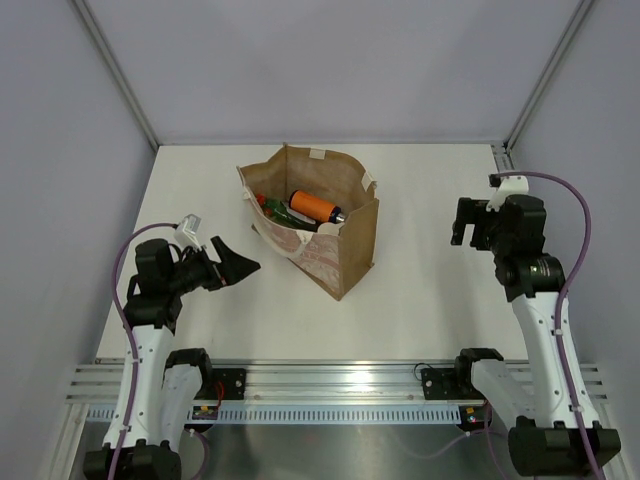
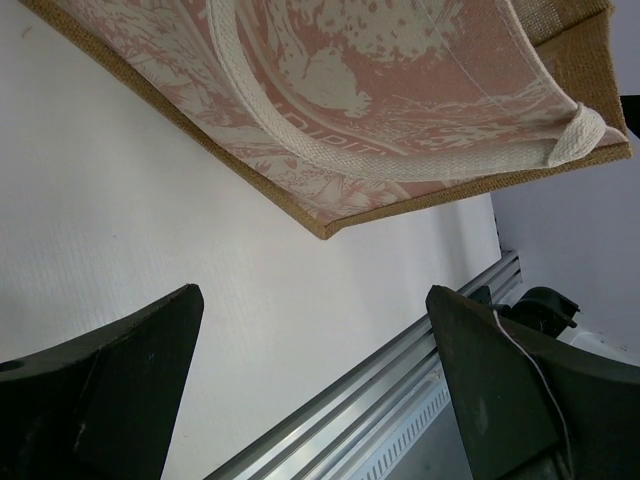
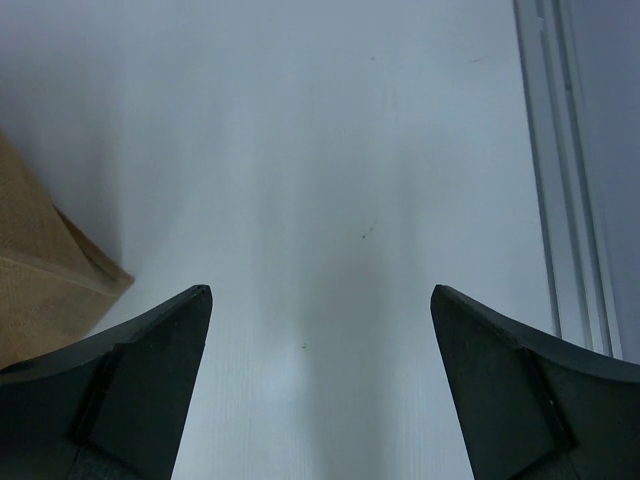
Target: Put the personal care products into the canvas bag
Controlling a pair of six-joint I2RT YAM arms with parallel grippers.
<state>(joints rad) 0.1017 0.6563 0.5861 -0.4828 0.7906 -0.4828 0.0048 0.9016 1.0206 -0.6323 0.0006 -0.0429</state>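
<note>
The canvas bag (image 1: 352, 245) stands upright in the middle of the table (image 1: 430, 300), mouth open. Only two products can be counted inside: one orange bottle (image 1: 313, 205) and one green bottle (image 1: 278, 210), half hidden under the rim. Anything deeper is out of sight. The orange bottle lies on its side, silver cap pointing right. The left gripper (image 1: 238, 266) and right gripper (image 1: 468, 226) flank the bag, both spread wide and holding nothing.

Canvas bag (image 1: 362, 235): tan-brown weave; one side cream with a pale reddish-pink mottled print. Strap handles (image 2: 330, 160): cream. Orange bottle (image 1: 312, 205): orange, silver cap. Green bottle (image 1: 282, 211): green, red cap. Counter (image 1: 430, 290): white. Left pincer (image 1: 240, 262), right pincer (image 1: 472, 225): black.
</note>
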